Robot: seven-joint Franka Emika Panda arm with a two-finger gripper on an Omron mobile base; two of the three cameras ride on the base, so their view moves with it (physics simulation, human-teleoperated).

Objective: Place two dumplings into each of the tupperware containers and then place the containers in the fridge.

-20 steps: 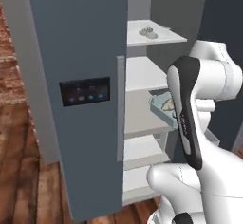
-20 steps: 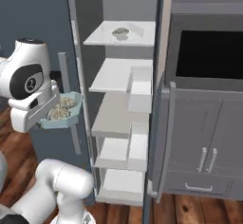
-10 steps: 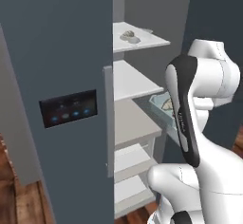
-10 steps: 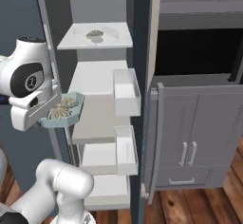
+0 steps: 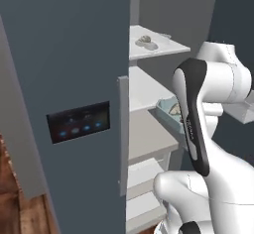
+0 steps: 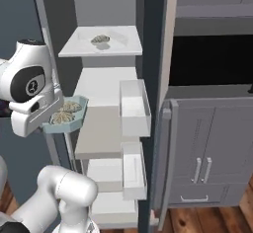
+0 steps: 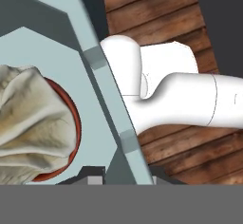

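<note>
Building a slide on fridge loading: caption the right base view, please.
Gripper holds the pale blue tupperware container with dumplings beside the open fridge's shelves.

One fridge [image 6: 99, 103] is seen, with four white shelves counted inside and two door bins at centre frame; one pale blue container [image 6: 65, 116] at left holds two dumplings [image 6: 64, 112], and one further dumpling heap [image 6: 100, 39] is counted on the top shelf, upper centre.

Ahead of the gripper [image 6: 47, 123], the fridge's [image 6: 148, 39] middle shelf [image 6: 101, 86] lies bare; door bins [image 6: 133, 108] crowd its right side.
</note>
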